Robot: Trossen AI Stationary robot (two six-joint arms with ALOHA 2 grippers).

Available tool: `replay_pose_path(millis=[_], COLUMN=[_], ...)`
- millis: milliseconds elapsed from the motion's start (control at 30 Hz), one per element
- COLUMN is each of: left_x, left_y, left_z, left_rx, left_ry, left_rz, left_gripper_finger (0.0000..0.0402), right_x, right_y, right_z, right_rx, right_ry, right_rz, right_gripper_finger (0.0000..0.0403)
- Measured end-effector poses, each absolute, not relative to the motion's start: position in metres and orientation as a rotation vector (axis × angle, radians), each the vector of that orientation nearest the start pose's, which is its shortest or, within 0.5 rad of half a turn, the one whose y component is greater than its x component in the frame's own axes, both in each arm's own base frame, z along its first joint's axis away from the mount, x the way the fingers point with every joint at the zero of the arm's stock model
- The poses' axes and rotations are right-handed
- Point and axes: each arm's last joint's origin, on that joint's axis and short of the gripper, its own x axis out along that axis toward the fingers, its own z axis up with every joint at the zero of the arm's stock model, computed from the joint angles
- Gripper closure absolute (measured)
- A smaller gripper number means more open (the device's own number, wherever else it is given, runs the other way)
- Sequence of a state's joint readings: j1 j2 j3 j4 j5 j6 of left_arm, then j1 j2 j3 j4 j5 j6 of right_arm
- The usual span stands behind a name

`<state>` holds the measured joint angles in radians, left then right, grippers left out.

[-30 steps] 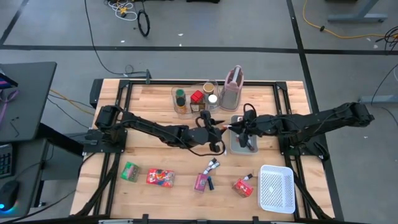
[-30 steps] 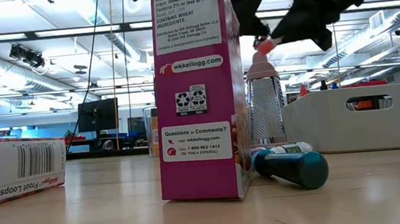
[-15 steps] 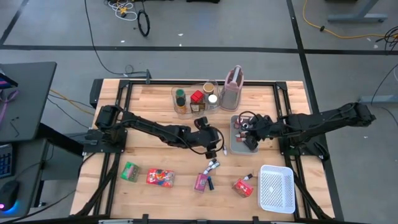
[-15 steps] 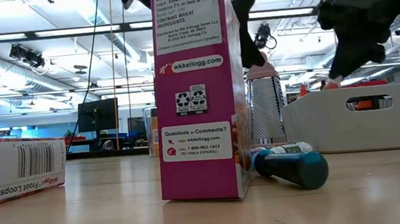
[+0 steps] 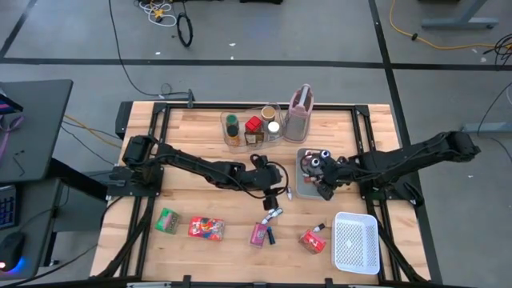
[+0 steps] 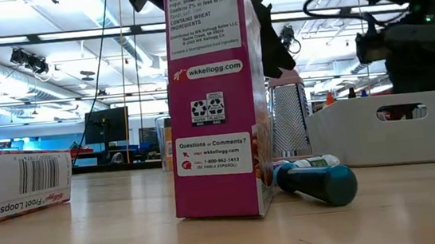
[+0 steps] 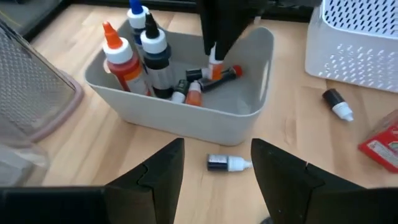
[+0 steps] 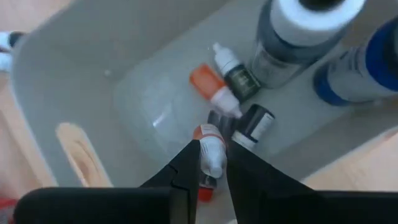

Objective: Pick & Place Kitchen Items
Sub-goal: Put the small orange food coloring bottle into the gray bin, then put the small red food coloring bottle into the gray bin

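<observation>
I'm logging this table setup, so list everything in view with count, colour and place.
grey bin: one, table centre-right, holding several small bottles
small bottle: one, white with orange cap, between the right gripper's fingers inside the bin
loose bottles: several, one black and white on the table before the bin, others by the pink and red packets
clear bin: one, rear, holding jars
grater: one, pinkish, rear
white basket: one, front right
packets: four, green, red, pink, front
left gripper: open, above a loose bottle
right gripper: in the grey bin

Matt grey plastic tray (image 7: 249, 115), wooden table (image 5: 200, 136)
</observation>
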<state>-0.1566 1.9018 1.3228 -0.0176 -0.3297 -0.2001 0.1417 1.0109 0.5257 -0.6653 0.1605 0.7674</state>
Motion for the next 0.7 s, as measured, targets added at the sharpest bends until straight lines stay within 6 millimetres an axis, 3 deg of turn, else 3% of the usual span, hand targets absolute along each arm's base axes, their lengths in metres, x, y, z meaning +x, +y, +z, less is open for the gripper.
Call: replay_pose_path(millis=[267, 700], left_x=[0.418, 0.426], left_y=[-0.058, -0.065], left_z=[0.206, 0.155], left_rx=[-0.045, -0.096], left_ry=[0.611, 0.755], left_rz=[0.205, 0.161], left_gripper_finger=[0.0207, 0.0207], right_x=[0.166, 0.169], right_y=[0.016, 0.016], right_z=[0.178, 0.18], right_rx=[0.46, 0.451], right_ry=[0.991, 0.955], right_rz=[-0.483, -0.466], right_gripper_finger=[0.0311, 0.0274])
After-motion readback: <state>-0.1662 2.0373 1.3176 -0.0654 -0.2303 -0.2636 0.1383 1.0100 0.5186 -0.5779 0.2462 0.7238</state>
